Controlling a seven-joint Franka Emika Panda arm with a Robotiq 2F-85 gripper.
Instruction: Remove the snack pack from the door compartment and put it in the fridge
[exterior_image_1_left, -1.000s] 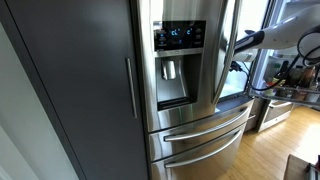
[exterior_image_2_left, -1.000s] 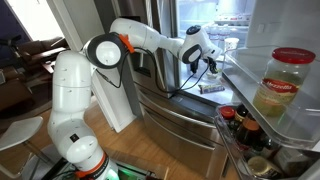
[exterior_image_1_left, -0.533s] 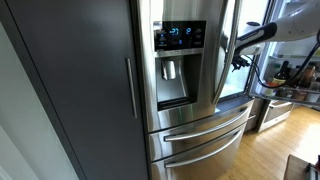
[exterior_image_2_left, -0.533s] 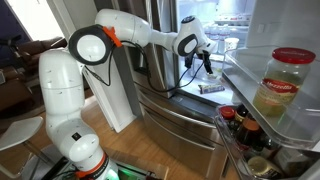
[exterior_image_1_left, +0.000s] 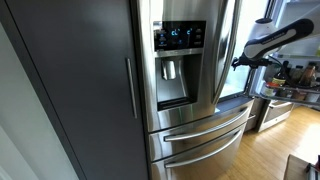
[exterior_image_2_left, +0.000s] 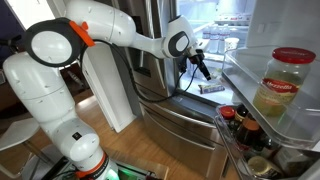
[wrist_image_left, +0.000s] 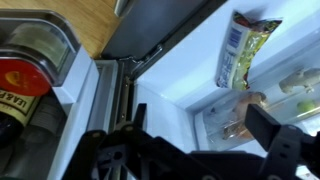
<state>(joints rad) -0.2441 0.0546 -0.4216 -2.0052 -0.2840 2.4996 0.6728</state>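
Observation:
The stainless-steel fridge (exterior_image_1_left: 195, 125) stands with one door open; in both exterior views my arm reaches toward its lit interior (exterior_image_2_left: 215, 30). A thin flat yellowish pouch, apparently the snack pack (wrist_image_left: 238, 50), lies on a white shelf inside the fridge; it shows as a pale flat pack in an exterior view (exterior_image_2_left: 211, 88). My gripper (wrist_image_left: 190, 150) is open and empty, its dark fingers wide apart, a little away from the pack. It hangs in front of the fridge opening (exterior_image_2_left: 203, 68) and beside the door edge (exterior_image_1_left: 240, 60).
The open door's compartment (exterior_image_2_left: 262, 112) holds a big red-lidded jar (exterior_image_2_left: 283, 82), with bottles (exterior_image_2_left: 240, 125) below. A tall dark grey cabinet (exterior_image_1_left: 70, 90) stands beside the fridge. Two steel drawers (exterior_image_2_left: 175, 120) sit under the opening.
My arm's elbow has swung up and away from the fridge. The gripper has shifted slightly outward and higher at the opening. It has stayed empty.

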